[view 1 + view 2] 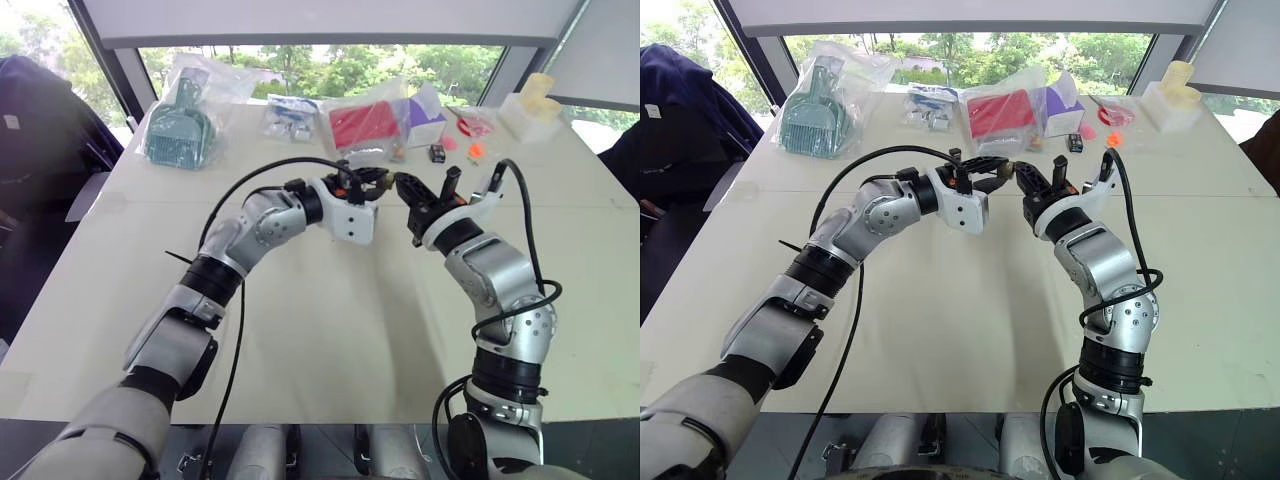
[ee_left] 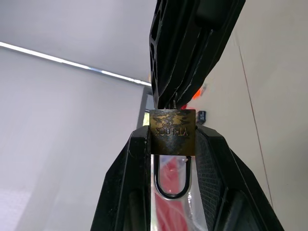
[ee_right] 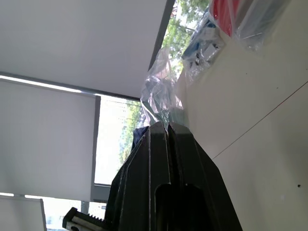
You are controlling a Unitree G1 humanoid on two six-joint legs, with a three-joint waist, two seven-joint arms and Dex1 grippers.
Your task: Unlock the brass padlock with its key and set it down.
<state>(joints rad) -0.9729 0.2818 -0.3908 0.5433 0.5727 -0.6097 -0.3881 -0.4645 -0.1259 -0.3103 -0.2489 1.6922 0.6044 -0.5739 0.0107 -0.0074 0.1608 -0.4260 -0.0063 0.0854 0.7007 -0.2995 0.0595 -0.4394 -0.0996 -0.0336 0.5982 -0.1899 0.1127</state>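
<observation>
I've got the brass padlock (image 2: 173,132) pinched in the left gripper's (image 2: 173,144) jaws, centre of the left wrist frame, shackle pointing back toward the wrist, held up above the worktop (image 1: 330,330). The right gripper (image 2: 185,53) has its jaws pressed together and comes in from the top of that frame, tips touching the padlock's body; I can't make out a key between them. In the head view both grippers meet just above centre frame, with bagged items (image 1: 365,125) lying along the worktop's far edge.
</observation>
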